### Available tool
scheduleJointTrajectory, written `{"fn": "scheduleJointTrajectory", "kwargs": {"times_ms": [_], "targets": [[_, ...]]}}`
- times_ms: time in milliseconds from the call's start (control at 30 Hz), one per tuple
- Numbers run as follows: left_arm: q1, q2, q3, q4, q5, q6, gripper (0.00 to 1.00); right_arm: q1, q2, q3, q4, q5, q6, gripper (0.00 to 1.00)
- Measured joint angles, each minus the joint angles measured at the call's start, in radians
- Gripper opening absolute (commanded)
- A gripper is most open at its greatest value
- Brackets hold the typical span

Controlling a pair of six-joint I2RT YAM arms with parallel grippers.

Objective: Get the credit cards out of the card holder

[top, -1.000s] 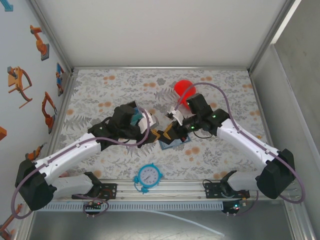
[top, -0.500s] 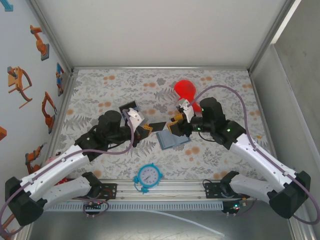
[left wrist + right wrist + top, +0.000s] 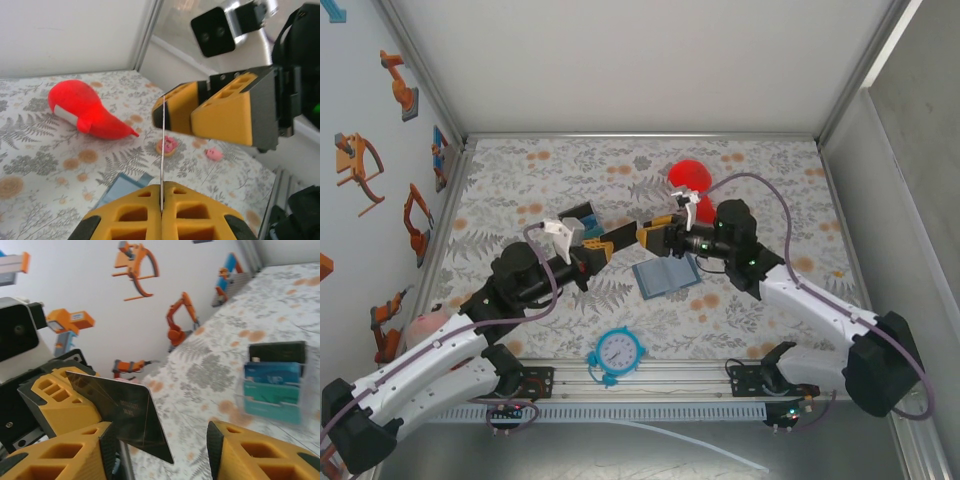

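Parting within the last second, the right hand (image 3: 653, 233) stands half-open and empty; the closed left hand (image 3: 162, 202) pinches the card (image 3: 120, 410); the card holder (image 3: 665, 276) lies open on the surface (image 3: 520, 180), one card judged out

White arm links (image 3: 430, 350), black joints (image 3: 517, 272), mauve cables (image 3: 772, 197), orange honeycombed end effector fingers (image 3: 130, 220).

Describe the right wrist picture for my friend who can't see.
A dark card is pinched in the left hand, right in front of the right hand's open fingers. A clear stand of cards sits on the flowery table, near a wall with robot stickers.
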Motion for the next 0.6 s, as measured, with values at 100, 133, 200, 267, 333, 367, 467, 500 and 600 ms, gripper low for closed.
{"fn": "scheduleJointTrajectory", "kwargs": {"times_ms": [100, 133, 200, 267, 333, 367, 467, 500, 600], "targets": [[0.0, 0.008, -0.008, 0.059, 0.013, -0.033, 0.0, 0.0, 0.043, 0.0, 0.088, -0.054, 0.043, 0.43], [0.0, 0.013, -0.01, 0.076, 0.019, -0.042, 0.0, 0.0, 0.052, 0.0, 0.108, -0.068, 0.054, 0.41], [0.0, 0.022, -0.012, 0.099, 0.029, -0.055, 0.0, 0.0, 0.06, 0.0, 0.143, -0.092, 0.069, 0.34], [0.0, 0.031, -0.013, 0.116, 0.038, -0.065, 0.0, 0.0, 0.06, 0.0, 0.175, -0.114, 0.08, 0.2], [0.0, 0.033, -0.013, 0.129, 0.042, -0.072, 0.0, -0.002, 0.058, -0.001, 0.199, -0.129, 0.084, 0.05], [0.002, 0.034, -0.014, 0.132, 0.038, -0.076, 0.02, -0.002, 0.056, -0.002, 0.209, -0.14, 0.082, 0.0], [0.006, 0.034, -0.016, 0.145, 0.042, -0.087, 0.2, -0.002, 0.039, -0.008, 0.225, -0.153, 0.072, 0.0], [0.006, 0.033, -0.016, 0.145, 0.042, -0.09, 0.28, -0.003, 0.034, -0.011, 0.229, -0.159, 0.071, 0.0], [0.006, 0.032, -0.009, 0.103, 0.043, -0.07, 0.49, 0.0, 0.01, -0.013, 0.211, -0.164, 0.046, 0.0]]}}
